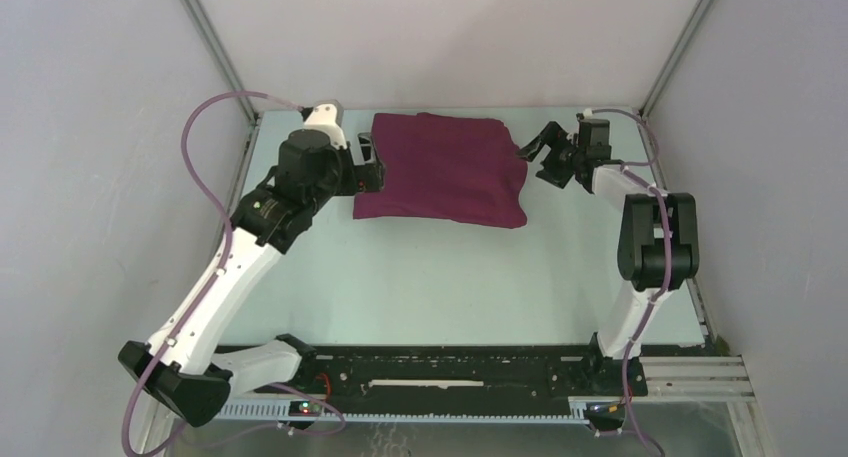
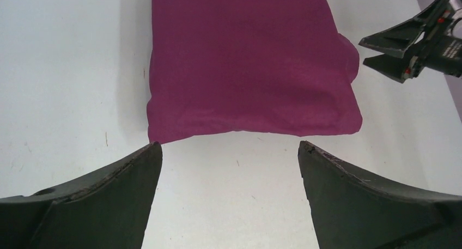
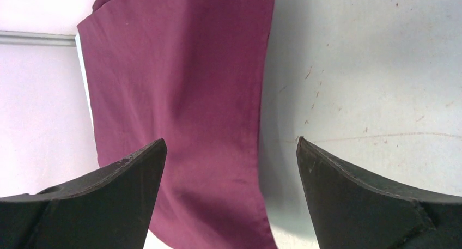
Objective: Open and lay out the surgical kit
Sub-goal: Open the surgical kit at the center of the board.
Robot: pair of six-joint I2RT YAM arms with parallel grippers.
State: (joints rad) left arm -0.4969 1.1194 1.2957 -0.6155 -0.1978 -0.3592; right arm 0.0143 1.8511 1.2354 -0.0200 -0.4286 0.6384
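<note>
Table (image 1: 450,277): pale surface, seen between the arm bases and the kit.
Left gripper (image 2: 229,146): jaws held wide apart, nothing gripped; placed just beside the wrap's left edge.
Right gripper (image 3: 231,144): jaws held wide apart, nothing gripped; poised over the wrap's right edge.
Cloth wrap (image 1: 445,167): maroon, folded shut, laid flat at the far side.
Progress: unfolding judged not yet begun; tray and instruments not seen.

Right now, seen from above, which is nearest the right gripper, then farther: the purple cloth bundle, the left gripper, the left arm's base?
From the right gripper:
1. maroon cloth wrap, immediately beside it.
2. left gripper, across the wrap at its opposite edge.
3. left arm's base, near left corner.
</note>
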